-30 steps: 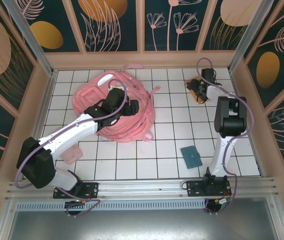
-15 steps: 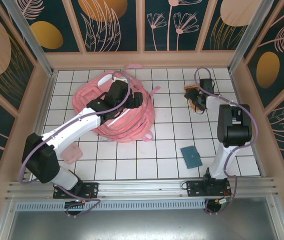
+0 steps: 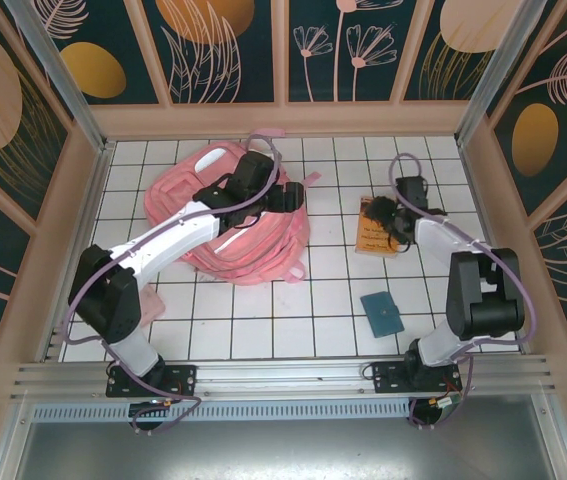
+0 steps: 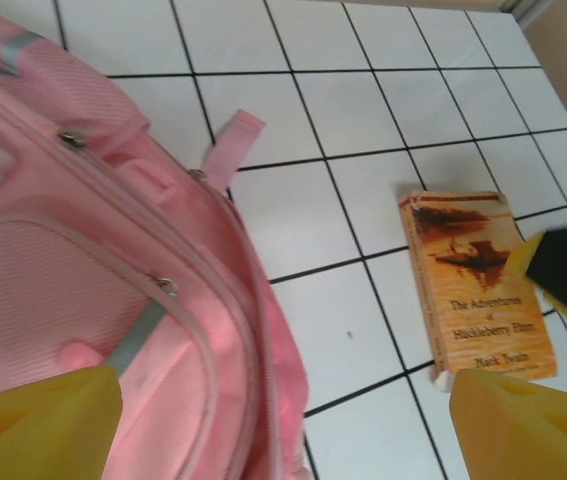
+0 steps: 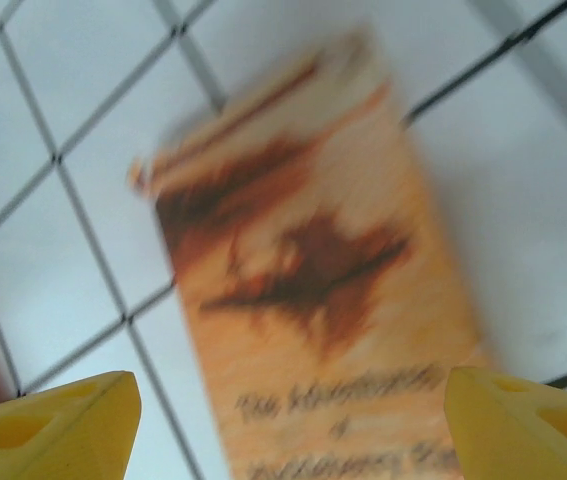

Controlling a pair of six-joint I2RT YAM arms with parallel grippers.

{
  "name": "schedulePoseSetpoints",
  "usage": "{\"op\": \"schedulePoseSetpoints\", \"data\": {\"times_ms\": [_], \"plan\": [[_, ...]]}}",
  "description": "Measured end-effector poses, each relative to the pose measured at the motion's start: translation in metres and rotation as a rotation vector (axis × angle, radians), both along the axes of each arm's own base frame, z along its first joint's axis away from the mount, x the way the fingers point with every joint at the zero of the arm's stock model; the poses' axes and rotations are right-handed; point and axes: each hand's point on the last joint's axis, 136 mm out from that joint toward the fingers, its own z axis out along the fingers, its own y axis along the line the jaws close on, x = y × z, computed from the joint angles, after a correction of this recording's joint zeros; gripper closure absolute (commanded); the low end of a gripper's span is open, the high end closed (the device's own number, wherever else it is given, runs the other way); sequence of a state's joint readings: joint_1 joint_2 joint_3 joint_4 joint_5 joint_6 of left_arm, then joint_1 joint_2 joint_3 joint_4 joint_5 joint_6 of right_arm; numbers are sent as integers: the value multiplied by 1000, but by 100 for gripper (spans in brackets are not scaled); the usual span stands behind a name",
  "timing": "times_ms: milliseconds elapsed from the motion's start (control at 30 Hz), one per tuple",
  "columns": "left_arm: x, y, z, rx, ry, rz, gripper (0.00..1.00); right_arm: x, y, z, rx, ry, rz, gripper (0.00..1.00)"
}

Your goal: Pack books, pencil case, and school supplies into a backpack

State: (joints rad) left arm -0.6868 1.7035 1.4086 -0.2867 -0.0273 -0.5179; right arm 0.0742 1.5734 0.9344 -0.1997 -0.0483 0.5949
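Hovering released, left gripper [image 3: 286, 196] above pink backpack [image 3: 231, 252], right gripper [image 3: 392, 222] released above orange book [image 3: 370, 236]

The white tiled table [image 3: 263, 330] carries a pink backpack [image 3: 263, 250] at the far left, an orange book [image 3: 371, 236] right of it, a teal pad [image 3: 382, 312] nearer, and a small pink object [image 3: 146, 306] near left.

The surface [image 3: 343, 290] is a grid of white tiles with dark grout. Pale wooden framing [image 3: 283, 118] encloses it, holding dark teal wall panels [image 3: 363, 50] with pink leaf outlines and orange ovals. An aluminium rail [image 3: 283, 372] lines the near edge.
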Motion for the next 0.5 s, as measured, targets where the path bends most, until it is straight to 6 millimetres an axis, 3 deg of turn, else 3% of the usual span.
{"op": "schedulePoseSetpoints", "data": {"times_ms": [67, 167, 300, 500], "plan": [[2, -16, -2, -29, 14, -21, 21, 8, -21, 3, -15, -9, -38, 26], [3, -46, -9, -56, 39, -58, 24, 7, -34, -13, -32, 31, -45, 32], [0, -86, -23, -86, 83, -115, 29, 1, -27, -37, -30, 99, 14, 40], [3, -136, -51, -133, 160, -148, 42, -1, -19, -44, -10, 118, 68, 54]]}}
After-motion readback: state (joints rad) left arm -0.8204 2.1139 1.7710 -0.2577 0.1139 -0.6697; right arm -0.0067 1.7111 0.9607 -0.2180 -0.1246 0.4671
